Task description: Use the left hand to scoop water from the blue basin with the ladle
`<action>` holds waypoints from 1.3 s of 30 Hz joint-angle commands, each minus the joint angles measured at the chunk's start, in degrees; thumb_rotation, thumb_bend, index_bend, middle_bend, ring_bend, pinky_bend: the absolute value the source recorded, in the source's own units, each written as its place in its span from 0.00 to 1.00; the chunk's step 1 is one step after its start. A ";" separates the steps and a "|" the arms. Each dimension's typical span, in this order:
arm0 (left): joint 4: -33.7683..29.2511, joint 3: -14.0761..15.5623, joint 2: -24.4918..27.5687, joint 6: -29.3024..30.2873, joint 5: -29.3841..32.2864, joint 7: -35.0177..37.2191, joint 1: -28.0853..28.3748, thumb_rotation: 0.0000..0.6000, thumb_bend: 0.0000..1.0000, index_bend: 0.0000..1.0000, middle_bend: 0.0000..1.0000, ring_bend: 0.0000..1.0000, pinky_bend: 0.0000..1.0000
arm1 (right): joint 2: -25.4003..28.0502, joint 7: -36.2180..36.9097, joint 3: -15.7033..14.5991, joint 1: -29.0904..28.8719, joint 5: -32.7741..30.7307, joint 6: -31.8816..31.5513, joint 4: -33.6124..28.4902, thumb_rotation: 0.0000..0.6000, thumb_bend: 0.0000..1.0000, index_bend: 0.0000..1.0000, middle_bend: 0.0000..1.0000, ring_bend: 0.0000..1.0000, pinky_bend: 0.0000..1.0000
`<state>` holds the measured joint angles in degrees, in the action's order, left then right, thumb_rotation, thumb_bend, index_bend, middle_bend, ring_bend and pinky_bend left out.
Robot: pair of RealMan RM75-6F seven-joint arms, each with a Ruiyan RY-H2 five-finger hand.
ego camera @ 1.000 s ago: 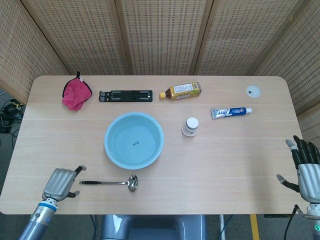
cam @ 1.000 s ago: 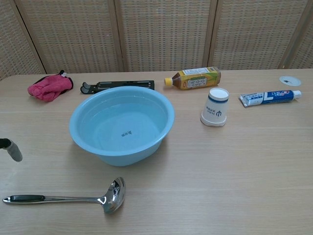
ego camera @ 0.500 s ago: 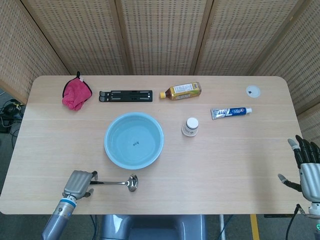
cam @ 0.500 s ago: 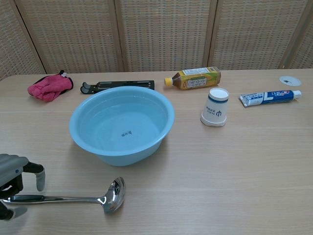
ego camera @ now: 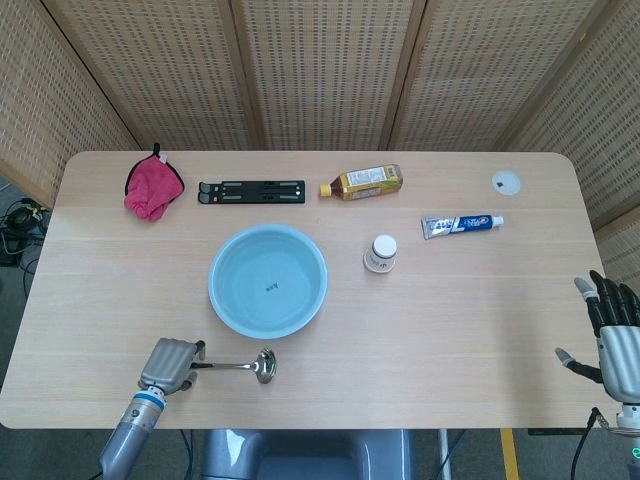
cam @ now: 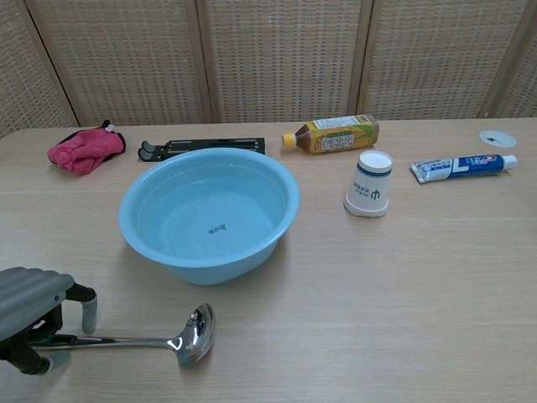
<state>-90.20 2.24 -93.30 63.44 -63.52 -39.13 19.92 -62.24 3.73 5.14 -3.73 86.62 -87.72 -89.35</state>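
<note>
The pale wooden table (ego camera: 460,330) carries a round blue plastic basin (ego camera: 267,281) of clear water near its middle, in the same spot as a second ago. Just in front of it lies the shiny steel ladle with a black handle (cam: 168,340), flat on the wood, bowl pointing right, unmoved. The grey left hand (cam: 33,315) has slid rightward along the near edge since a second ago and now sits over the handle end, fingers curled down around it; whether they actually clamp the handle cannot be told. The black-fingered right hand (ego camera: 612,335) hangs off the right edge, fingers spread, grasping nothing, much as before. Behind the basin rest a black folding stand (ego camera: 252,191), a crumpled pink cloth (ego camera: 151,189), an amber drink bottle lying on its side (ego camera: 363,182), a small white capped bottle (cam: 369,195) and a blue-and-white toothpaste tube (ego camera: 461,225).
</note>
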 commanded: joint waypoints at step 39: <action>4.77 0.77 -4.77 1.14 -0.57 0.07 0.08 1.00 0.45 0.55 0.95 0.97 1.00 | 0.60 1.21 0.01 0.06 -0.27 0.36 -0.23 1.00 0.00 0.00 0.00 0.00 0.00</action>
<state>-85.40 3.04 -98.09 64.55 -64.10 -39.09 20.01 -61.64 4.94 5.15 -3.67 86.35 -87.36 -89.57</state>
